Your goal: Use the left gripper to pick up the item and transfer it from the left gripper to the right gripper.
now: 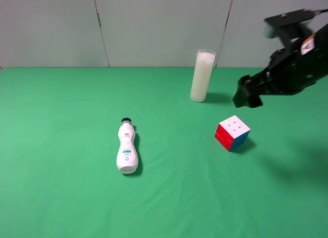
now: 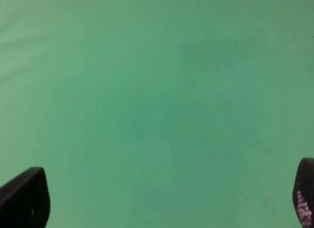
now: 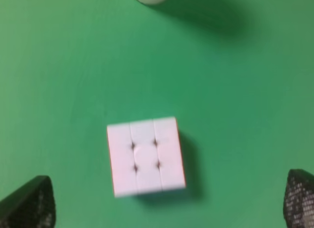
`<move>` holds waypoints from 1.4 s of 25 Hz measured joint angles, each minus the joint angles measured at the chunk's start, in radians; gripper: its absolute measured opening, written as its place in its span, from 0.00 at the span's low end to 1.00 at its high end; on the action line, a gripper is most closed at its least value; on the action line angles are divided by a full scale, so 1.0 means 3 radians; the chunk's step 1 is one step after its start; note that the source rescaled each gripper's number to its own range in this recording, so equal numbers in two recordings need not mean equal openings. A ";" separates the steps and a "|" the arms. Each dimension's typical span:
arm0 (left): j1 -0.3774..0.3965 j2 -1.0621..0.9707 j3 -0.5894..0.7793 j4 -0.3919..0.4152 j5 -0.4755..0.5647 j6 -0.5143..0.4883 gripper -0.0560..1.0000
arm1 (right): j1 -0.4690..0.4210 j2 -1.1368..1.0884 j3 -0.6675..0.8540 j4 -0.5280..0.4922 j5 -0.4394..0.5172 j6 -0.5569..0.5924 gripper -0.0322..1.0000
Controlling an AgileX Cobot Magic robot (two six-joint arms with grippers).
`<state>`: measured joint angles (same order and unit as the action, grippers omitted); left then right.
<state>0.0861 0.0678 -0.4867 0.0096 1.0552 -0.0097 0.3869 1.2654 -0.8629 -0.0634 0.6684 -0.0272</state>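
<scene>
Cube: I've got the item (image 1: 232, 132) sitting on the green table (image 1: 61, 186), white face up, red and blue on the sides, right of centre.
Right gripper: the right gripper (image 1: 248, 97) hangs in the air just behind and to the right of the cube, not touching it. From its wrist cam the white face (image 3: 145, 156) sits between the two fingertips (image 3: 29, 204), well clear of both, jaws spread wide, nothing held.
Left gripper: the left gripper (image 2: 167, 201) only shows up in its own cam for me. Tips far apart, bare green cloth between them, empty.
Other stuff: white bottle (image 1: 127, 147) lying flat left of the cube, tall white cylinder (image 1: 202, 76) standing behind it.
</scene>
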 joint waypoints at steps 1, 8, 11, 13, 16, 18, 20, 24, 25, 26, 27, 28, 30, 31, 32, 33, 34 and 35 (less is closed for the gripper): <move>0.0000 0.0000 0.0000 0.0000 0.0000 0.0000 1.00 | 0.0000 -0.0099 0.0000 0.0000 0.0091 0.0007 1.00; 0.0000 0.0000 0.0000 0.0000 0.0000 0.0000 1.00 | 0.0000 -0.0822 0.0000 0.0000 0.0764 0.0042 1.00; 0.0000 0.0000 0.0000 0.0000 0.0000 0.0000 1.00 | 0.0000 -0.1093 0.0010 0.0000 0.1039 0.0168 1.00; 0.0000 0.0000 0.0000 0.0000 0.0000 0.0000 1.00 | 0.0000 -0.1286 0.0075 0.0000 0.1175 0.0241 1.00; 0.0000 0.0000 0.0000 0.0000 0.0000 0.0000 1.00 | 0.0000 -0.1588 0.0287 0.0000 0.1306 0.0272 1.00; 0.0000 0.0000 0.0000 0.0000 0.0000 0.0000 1.00 | 0.0000 -0.1831 0.0474 0.0003 0.1322 0.0272 1.00; 0.0000 0.0000 0.0000 0.0000 0.0000 0.0000 1.00 | 0.0000 -0.2072 0.0635 0.0003 0.1336 0.0275 1.00; 0.0000 0.0000 0.0000 0.0000 0.0000 0.0000 1.00 | 0.0000 -0.2573 0.0883 0.0016 0.1347 0.0331 1.00; 0.0000 0.0000 0.0000 0.0000 0.0000 0.0000 1.00 | 0.0000 -0.2705 0.0927 0.0019 0.1347 0.0363 1.00; 0.0000 0.0000 0.0000 0.0003 0.0000 0.0000 1.00 | 0.0000 -0.2814 0.0970 0.0027 0.1340 0.0401 1.00; 0.0000 0.0000 0.0000 0.0003 0.0000 0.0000 1.00 | 0.0000 -0.2945 0.1008 0.0027 0.1329 0.0426 1.00; 0.0000 0.0000 0.0000 0.0003 0.0000 0.0000 1.00 | 0.0000 -0.3079 0.1057 0.0027 0.1304 0.0437 1.00; 0.0000 0.0000 0.0000 0.0006 0.0000 0.0000 1.00 | 0.0000 -0.3327 0.1151 0.0027 0.1279 0.0444 1.00; 0.0000 0.0000 0.0000 0.0006 0.0000 0.0000 1.00 | 0.0000 -0.3462 0.1179 0.0027 0.1278 0.0447 1.00; 0.0000 0.0000 0.0000 0.0006 0.0000 0.0000 1.00 | 0.0000 -0.3591 0.1200 0.0027 0.1271 0.0447 1.00; 0.0000 0.0000 0.0000 0.0006 0.0000 0.0000 1.00 | 0.0000 -0.3697 0.1212 0.0027 0.1262 0.0447 1.00; 0.0000 0.0000 0.0000 0.0006 0.0000 0.0000 1.00 | 0.0000 -0.3818 0.1216 0.0027 0.1248 0.0447 1.00; 0.0000 0.0000 0.0000 0.0006 0.0000 0.0000 1.00 | 0.0000 -0.3935 0.1217 0.0027 0.1232 0.0447 1.00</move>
<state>0.0861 0.0678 -0.4867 0.0115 1.0552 -0.0097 0.3869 0.0849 -0.4979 -0.0554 1.0379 0.1070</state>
